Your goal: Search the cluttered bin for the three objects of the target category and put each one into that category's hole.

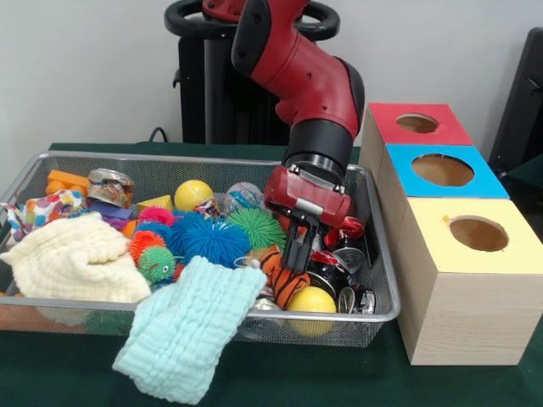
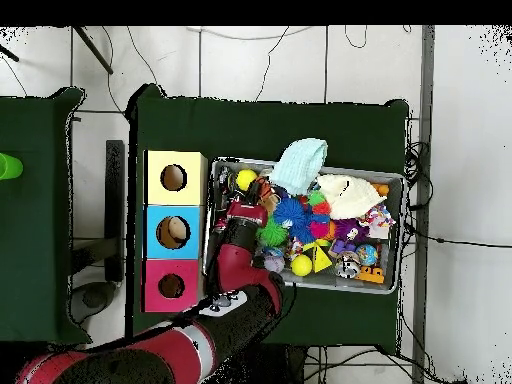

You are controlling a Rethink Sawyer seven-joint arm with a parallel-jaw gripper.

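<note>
I'm down in the bin [image 1: 377, 246] now, right end of it in the front view, the end beside the three boxes. My gripper [image 1: 294, 264] hangs with its black fingers pointing at a slant onto the striped orange-and-black toy [image 1: 284, 280]; whether they are clenched on it or loose I cannot tell from here. Just beside me lie the red-and-black cans [image 1: 344, 259], piled against the bin's end wall, and a yellow ball [image 1: 311, 303] sits at the front rim just beyond my fingertips. To the other side there's the blue spiky ball [image 1: 204, 239], a green one [image 1: 254, 227] behind it, and a second yellow ball [image 1: 193, 194] further back. A pale green cloth [image 1: 187, 326] drapes over the front rim and onto the worktop [image 1: 68, 373]; a cream cloth [image 1: 72, 259] covers the far end. The boxes stand in a row just outside the bin: yellow box [image 1: 475, 242] nearest, blue box [image 1: 441, 171] in the middle, red box [image 1: 417, 124] at the back, each with a round hole on top.
</note>
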